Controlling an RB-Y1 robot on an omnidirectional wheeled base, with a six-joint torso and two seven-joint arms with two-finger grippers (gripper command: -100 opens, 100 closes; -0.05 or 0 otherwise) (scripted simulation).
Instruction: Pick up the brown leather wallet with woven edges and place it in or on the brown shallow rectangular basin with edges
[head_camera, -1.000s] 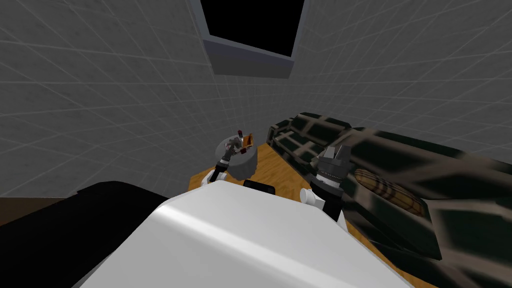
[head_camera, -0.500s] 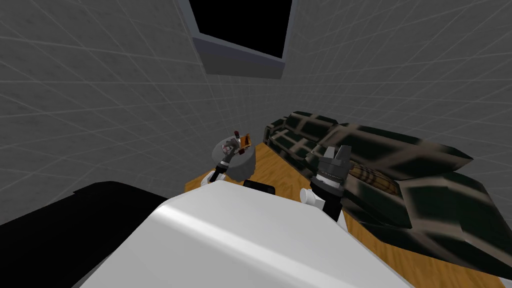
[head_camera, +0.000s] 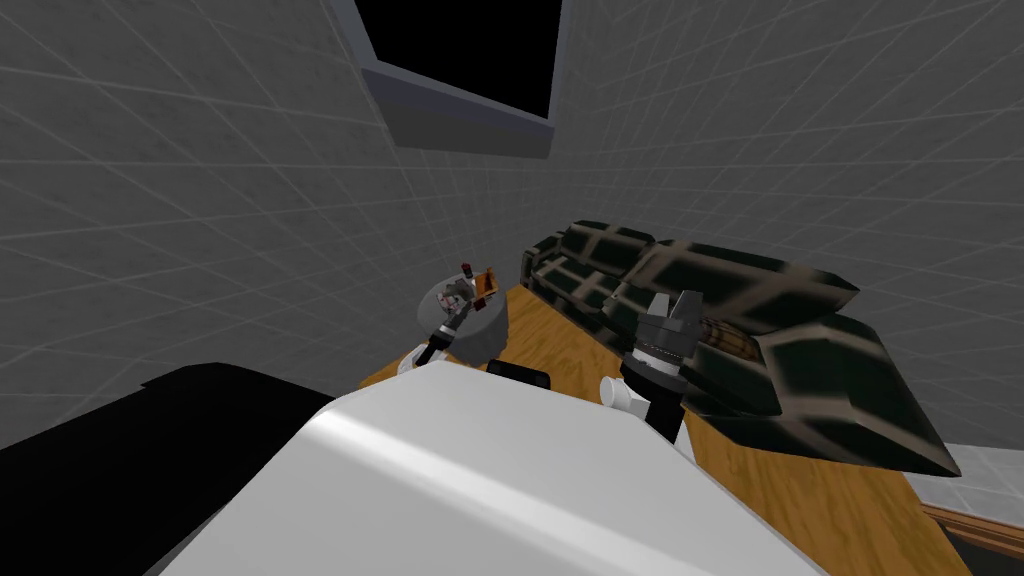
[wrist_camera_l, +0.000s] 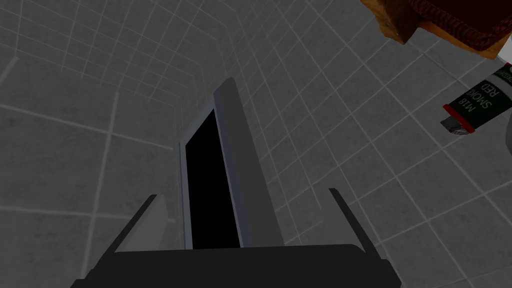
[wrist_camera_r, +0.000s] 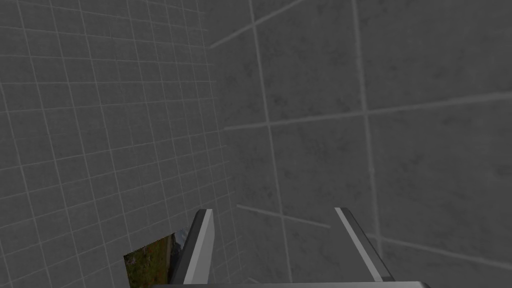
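Note:
A small round grey table (head_camera: 480, 330) stands by the tiled wall. On it sits an orange-brown edged thing (head_camera: 487, 283) beside a dark tube (head_camera: 466, 268). In the left wrist view the same orange-brown thing (wrist_camera_l: 395, 22) carries a dark red piece with a woven edge (wrist_camera_l: 450, 20), and the tube (wrist_camera_l: 477, 107) reads "SMOKE RED". My left gripper (head_camera: 458, 298) (wrist_camera_l: 243, 193) is over that table, open and holding nothing. A brown woven-patterned flat thing (head_camera: 725, 338) lies on the dark sofa (head_camera: 760, 300). My right gripper (head_camera: 674, 298) (wrist_camera_r: 272, 211) stands open and free in front of it.
The sofa runs along the right wall on a wooden floor (head_camera: 560, 340). A grey-framed opening (head_camera: 460, 115) with a black area behind it is high in the far wall. A black mass (head_camera: 150, 450) lies low at the left. Pale tiles (head_camera: 975, 480) begin at the right.
The whole head view has shifted: I have turned, so the sofa and the framed opening slid leftward and the sofa looks smaller. Both arms keep their pose, fingers unchanged.

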